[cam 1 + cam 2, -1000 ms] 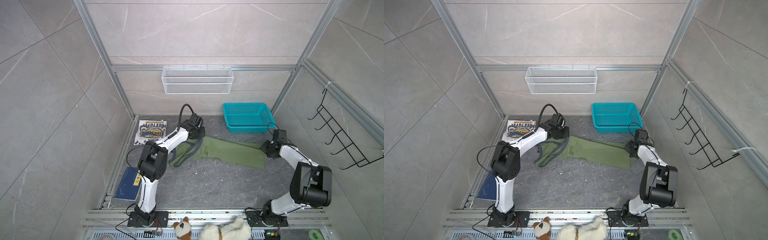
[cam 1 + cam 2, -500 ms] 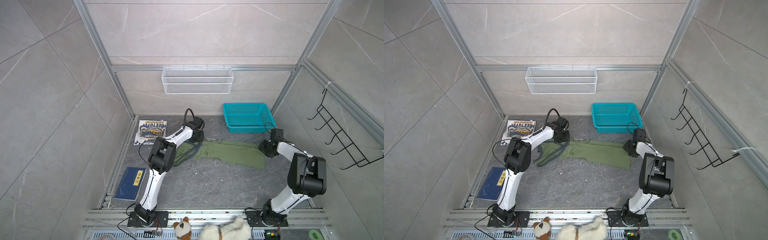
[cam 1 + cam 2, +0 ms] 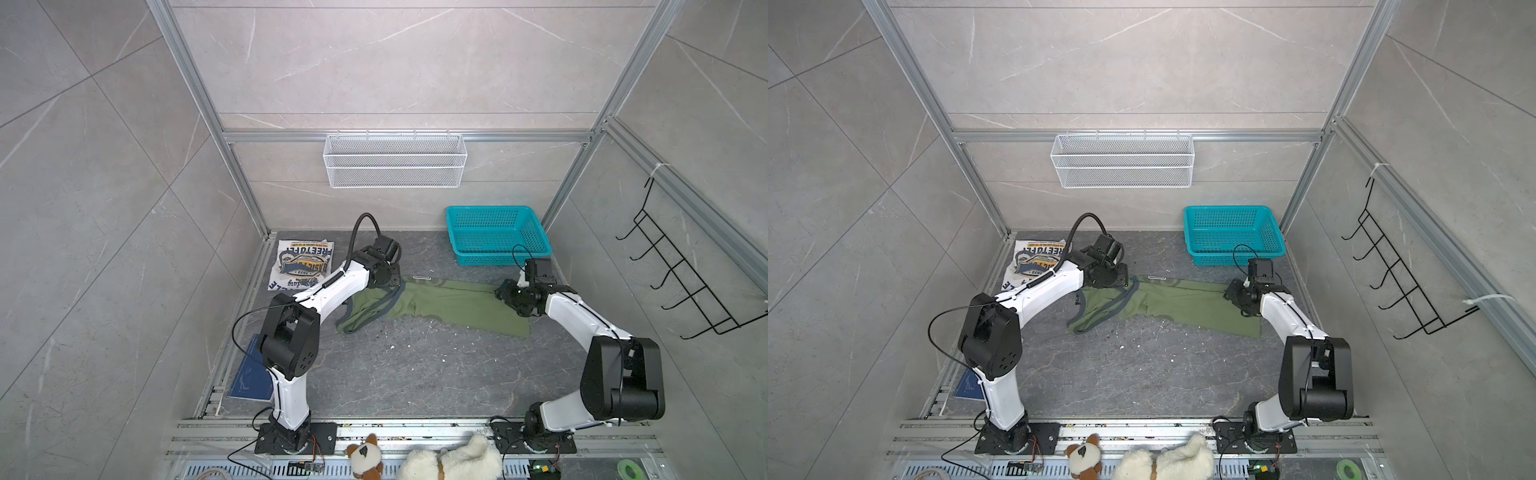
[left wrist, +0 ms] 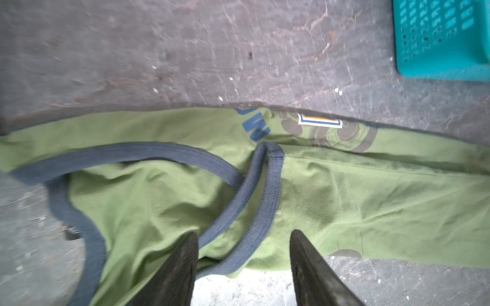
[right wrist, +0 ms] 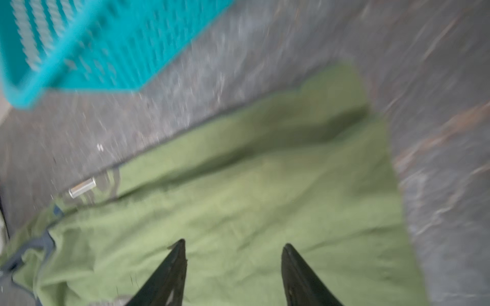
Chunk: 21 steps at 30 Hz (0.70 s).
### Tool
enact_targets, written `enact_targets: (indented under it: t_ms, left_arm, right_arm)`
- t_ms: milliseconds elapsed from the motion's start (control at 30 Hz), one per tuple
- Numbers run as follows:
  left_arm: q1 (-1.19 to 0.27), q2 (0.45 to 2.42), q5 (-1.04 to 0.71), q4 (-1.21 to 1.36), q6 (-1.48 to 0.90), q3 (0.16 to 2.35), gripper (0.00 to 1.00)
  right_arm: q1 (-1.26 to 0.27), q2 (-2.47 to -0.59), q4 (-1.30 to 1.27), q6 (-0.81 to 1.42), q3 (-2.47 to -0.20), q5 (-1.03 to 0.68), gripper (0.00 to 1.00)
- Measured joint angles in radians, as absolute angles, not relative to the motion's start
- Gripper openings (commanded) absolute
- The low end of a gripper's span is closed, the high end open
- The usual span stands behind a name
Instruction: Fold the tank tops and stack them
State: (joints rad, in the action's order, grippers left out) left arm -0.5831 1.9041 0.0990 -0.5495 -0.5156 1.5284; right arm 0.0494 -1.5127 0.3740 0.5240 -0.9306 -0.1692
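The olive green tank top [image 3: 449, 303] [image 3: 1179, 301] lies on the grey floor as a long strip folded lengthwise, its navy-trimmed straps toward the left. My left gripper [image 3: 395, 286] [image 4: 243, 234] hangs open over the strap end [image 4: 265, 190], holding nothing. Over the hem end [image 5: 265, 198] my right gripper [image 3: 500, 293] [image 5: 234, 243] is also open and empty. The white tank top [image 3: 301, 262] [image 3: 1036, 257] lies folded at the back left, badge print up.
A teal basket [image 3: 503, 251] [image 4: 437, 53] stands at the back right, close to the right arm. A small white-edged print shows by the cloth's far edge. A blue book [image 3: 249, 374] is at the left, plush toys [image 3: 449, 461] at the front rail.
Both grippers were shut on the olive tank top's ends, then opened and let go. The cloth now rests folded on the floor.
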Motion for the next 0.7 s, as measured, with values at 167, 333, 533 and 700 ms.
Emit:
enact_targets:
  t_ms: [167, 333, 533, 700]
  left_arm:
    - [-0.579, 1.993, 0.091, -0.513, -0.516, 1.456, 0.57]
    - [-0.576, 2.008, 0.076, -0.487, -0.518, 1.374, 0.56]
    - [-0.602, 1.949, 0.071, -0.408, -0.542, 1.271, 0.56]
    - [-0.709, 1.887, 0.073, -0.364, -0.59, 1.178, 0.56]
  right_arm:
    - [0.043, -1.589, 0.376, 0.544, -0.914, -0.23, 0.59]
    - [0.049, -1.66, 0.39, 0.558, -0.912, -0.225, 0.58]
    - [0.175, -1.682, 0.387, 0.593, -0.929, -0.24, 0.58]
    - [0.284, -1.707, 0.393, 0.624, -0.959, -0.206, 0.58]
